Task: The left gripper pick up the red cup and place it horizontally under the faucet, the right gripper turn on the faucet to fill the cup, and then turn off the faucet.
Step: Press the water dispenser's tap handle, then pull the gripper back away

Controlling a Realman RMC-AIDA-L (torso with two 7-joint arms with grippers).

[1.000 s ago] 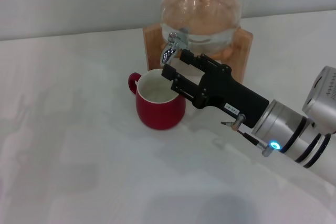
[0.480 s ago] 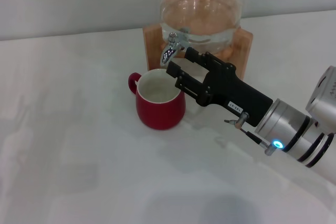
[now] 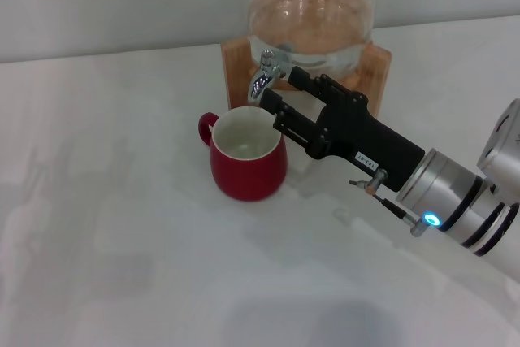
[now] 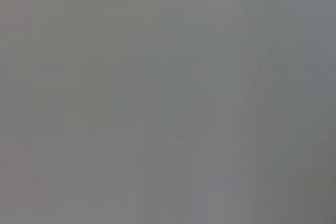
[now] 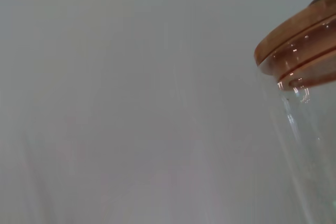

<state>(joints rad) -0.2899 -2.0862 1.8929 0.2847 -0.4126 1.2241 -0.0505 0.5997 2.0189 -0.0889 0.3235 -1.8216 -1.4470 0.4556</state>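
Observation:
The red cup stands upright on the white table in the head view, its white inside showing and its handle pointing left. Its mouth is just below and in front of the chrome faucet. The faucet is fitted to the glass jar on a wooden stand. My right gripper is open and empty. Its fingertips are right beside the spout, above the cup's far right rim. The left gripper is out of view, and the left wrist view shows only plain grey.
The white table stretches to the left and front of the cup. My right arm with its blue light crosses the right side. The right wrist view shows the jar's glass wall and wooden lid against a pale wall.
My right gripper has barely moved and is still beside the faucet spout. The cup has not moved.

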